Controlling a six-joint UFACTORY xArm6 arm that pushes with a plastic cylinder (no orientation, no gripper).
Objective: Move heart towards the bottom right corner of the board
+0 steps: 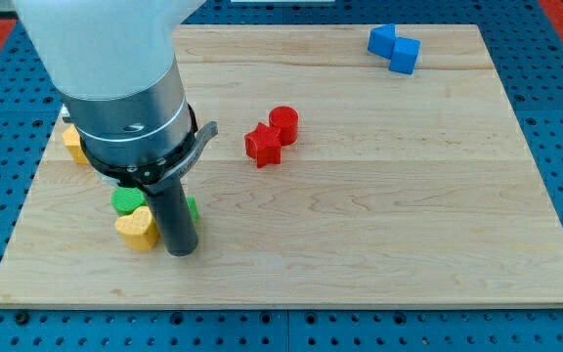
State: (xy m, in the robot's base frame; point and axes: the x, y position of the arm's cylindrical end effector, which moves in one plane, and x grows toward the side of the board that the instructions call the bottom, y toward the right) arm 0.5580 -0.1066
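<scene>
A yellow heart block [137, 230] lies near the board's bottom left. My tip [181, 250] stands just to its right, touching or almost touching it. A green block [125, 201] sits right behind the heart, and another bit of green [193, 208] shows to the right of the rod, partly hidden by it. The arm's wide body covers the board's upper left.
A red star block [262, 145] and a red cylinder [283, 123] touch near the board's middle. Two blue blocks [394, 46] sit at the top right. A yellow block [73, 142] peeks out at the left edge, half hidden by the arm. The wooden board [409, 215] lies on a blue pegboard.
</scene>
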